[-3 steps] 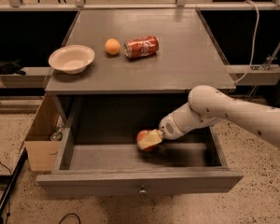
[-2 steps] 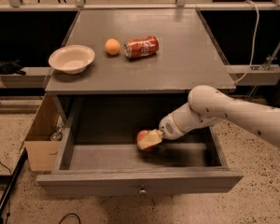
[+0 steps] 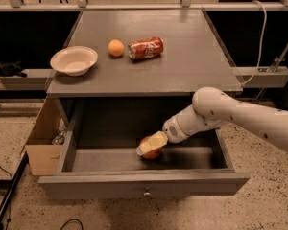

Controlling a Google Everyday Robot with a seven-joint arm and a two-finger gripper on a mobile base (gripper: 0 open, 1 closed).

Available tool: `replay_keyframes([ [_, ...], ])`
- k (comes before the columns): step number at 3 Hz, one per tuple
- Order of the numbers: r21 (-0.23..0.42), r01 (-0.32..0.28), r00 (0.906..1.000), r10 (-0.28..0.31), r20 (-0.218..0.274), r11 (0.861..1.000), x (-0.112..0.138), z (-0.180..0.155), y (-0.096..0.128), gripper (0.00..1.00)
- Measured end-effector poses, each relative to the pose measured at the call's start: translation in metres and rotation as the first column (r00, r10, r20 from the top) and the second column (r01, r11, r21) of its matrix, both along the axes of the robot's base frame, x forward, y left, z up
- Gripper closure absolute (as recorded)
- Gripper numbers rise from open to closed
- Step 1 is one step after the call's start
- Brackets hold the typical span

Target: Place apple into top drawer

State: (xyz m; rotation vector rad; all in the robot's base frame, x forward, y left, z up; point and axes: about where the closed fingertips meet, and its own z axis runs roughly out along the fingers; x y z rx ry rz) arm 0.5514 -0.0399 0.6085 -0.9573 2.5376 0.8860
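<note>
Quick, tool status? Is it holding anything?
Tool: open at the apple, not holding it, down inside the open top drawer.

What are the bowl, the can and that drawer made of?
Bowl: looks like glazed ceramic or plastic, smooth cream sheen. Can: probably thin metal, shiny red print. Drawer: seemingly grey-painted wood, matte, metal knob. The gripper is inside it, at the apple.
</note>
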Motion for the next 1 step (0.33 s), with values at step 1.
replay_keyframes([
  [1,0.000,0.000,1.0000,0.000,0.000,1.000,0.0000,0.0000,0.0000,0.00],
])
